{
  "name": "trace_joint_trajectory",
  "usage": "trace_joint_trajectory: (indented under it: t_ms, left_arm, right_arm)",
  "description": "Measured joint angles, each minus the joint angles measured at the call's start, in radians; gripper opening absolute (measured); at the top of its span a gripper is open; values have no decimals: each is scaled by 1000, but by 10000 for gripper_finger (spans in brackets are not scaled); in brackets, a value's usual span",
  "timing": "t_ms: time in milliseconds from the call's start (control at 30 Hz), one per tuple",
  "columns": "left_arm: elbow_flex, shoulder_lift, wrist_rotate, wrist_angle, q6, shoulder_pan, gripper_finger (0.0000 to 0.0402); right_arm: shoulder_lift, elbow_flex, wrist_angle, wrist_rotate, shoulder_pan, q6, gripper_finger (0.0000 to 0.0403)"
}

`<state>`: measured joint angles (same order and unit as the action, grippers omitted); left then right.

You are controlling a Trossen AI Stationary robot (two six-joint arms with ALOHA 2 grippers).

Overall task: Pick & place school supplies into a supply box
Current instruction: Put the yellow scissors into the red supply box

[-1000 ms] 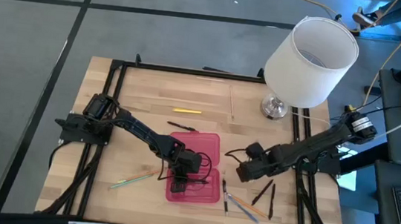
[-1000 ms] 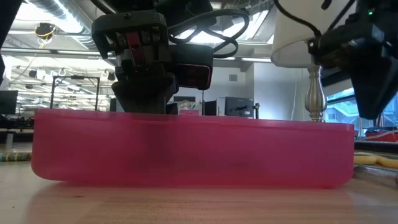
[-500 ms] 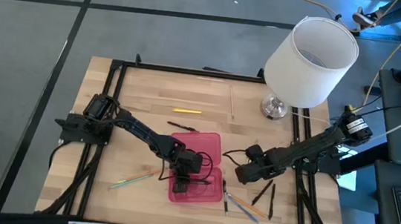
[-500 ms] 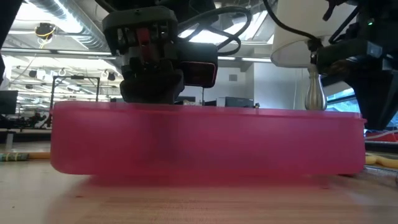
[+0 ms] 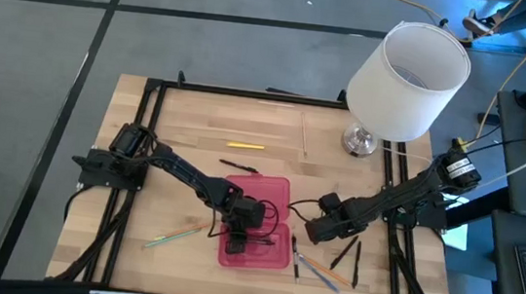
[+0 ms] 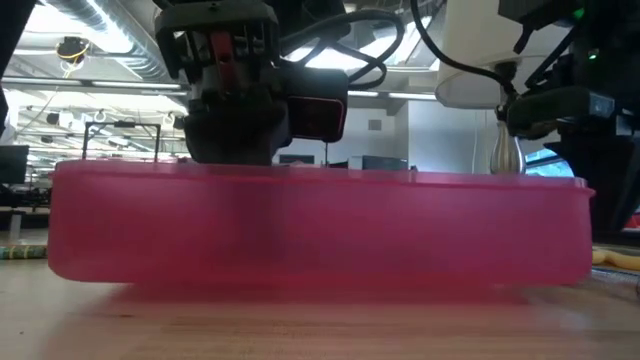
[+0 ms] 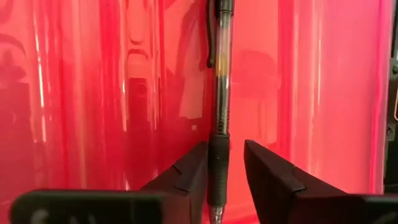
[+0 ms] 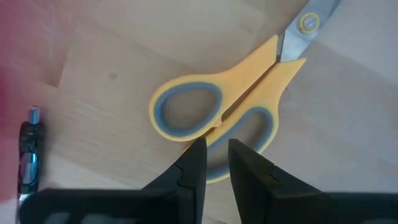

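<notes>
The red-pink supply box point(image 5: 257, 223) lies open on the table and fills the low view point(image 6: 320, 235). My left gripper point(image 5: 245, 227) reaches down into it, open. Its fingers point(image 7: 186, 177) stand on either side of the grip end of a black pen point(image 7: 219, 118) that lies on the box floor. My right gripper point(image 5: 307, 232) hovers just right of the box over the yellow-handled scissors point(image 5: 304, 263), its fingers a narrow gap apart. In the right wrist view they are over the scissors' handle loops point(image 8: 214, 115). My left gripper has one finger close against the pen's grip point(image 7: 217, 165) and a strip of box floor shows beside the other; I cannot tell whether it touches. My right gripper's fingertips point(image 8: 198, 152) stand over the scissors' handles from above; I cannot tell whether they touch.
A yellow pencil point(image 5: 244, 146) and a black pen point(image 5: 239, 166) lie beyond the box, and green and orange pencils point(image 5: 175, 237) to its left. Dark pens point(image 5: 349, 259) and orange and blue ones point(image 5: 323, 274) lie by the scissors. A white lamp point(image 5: 407, 79) stands at the far right.
My right gripper has come down a little over the scissors. The box has slid and turned a little on the table while my left gripper stayed inside it.
</notes>
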<state>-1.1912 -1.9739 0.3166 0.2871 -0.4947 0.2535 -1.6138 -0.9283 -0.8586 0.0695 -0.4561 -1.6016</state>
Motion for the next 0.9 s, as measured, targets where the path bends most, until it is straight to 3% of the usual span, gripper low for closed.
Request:
trace_joint_trajectory:
  t_ms: [267,900]
  left_arm:
    - [-1,3,-30,-1,18,10,157]
    - [-1,28,-184,64,27,36,161]
  right_arm:
    - [0,0,2,1,0,0,71]
    - [-3,0,88,-11,0,11,71]
